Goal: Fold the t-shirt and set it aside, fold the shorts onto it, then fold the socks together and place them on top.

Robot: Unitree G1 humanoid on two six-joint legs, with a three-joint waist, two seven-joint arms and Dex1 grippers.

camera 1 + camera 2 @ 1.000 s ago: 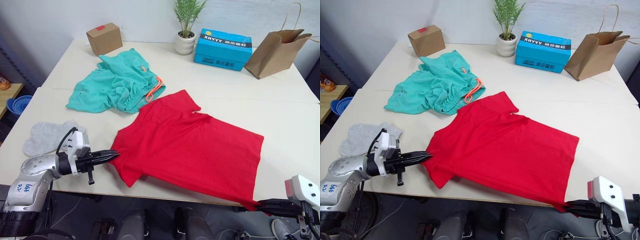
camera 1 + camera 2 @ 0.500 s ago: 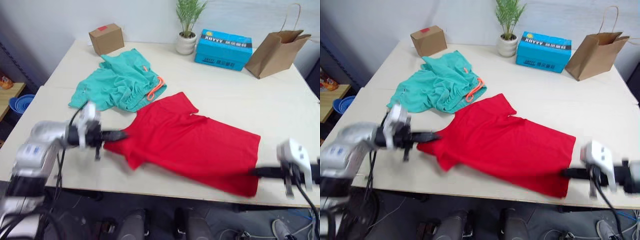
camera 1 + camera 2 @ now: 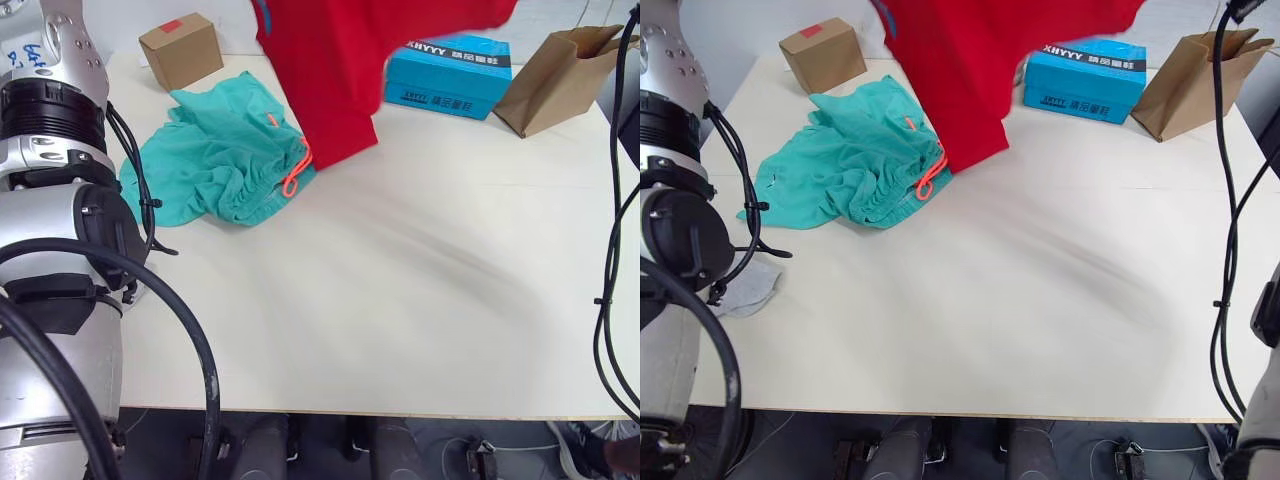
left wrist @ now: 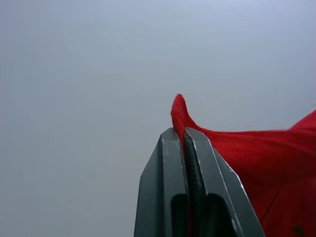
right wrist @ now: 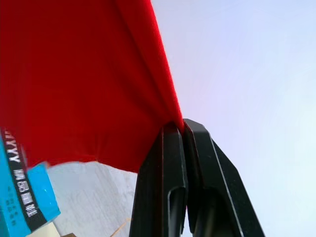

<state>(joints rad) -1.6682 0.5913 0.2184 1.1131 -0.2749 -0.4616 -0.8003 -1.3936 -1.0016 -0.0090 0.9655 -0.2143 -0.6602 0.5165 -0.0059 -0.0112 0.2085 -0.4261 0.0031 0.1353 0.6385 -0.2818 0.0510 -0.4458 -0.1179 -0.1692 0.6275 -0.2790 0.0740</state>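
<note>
The red t-shirt [image 3: 330, 70] hangs in the air above the back of the table, its lower edge dangling just over the teal-green shorts [image 3: 225, 160]. Those shorts lie crumpled at the back left, orange drawstring showing. My left gripper [image 4: 183, 132] is shut on one edge of the t-shirt [image 4: 247, 158], held up against a plain wall. The other edge of the t-shirt [image 5: 84, 79] is pinched in my right gripper [image 5: 178, 126], which is also shut. A corner of the grey socks [image 3: 745, 287] peeks out at the table's left edge.
A small cardboard box [image 3: 180, 48] stands at the back left of the cream table [image 3: 400, 300]. A blue box [image 3: 445, 85] and a brown paper bag [image 3: 560, 80] stand at the back right. Black cables [image 3: 610, 250] hang down the right side.
Both grippers have risen high and carried the t-shirt off the table, so it now hangs in the air. The shorts and the socks stay where they lay.
</note>
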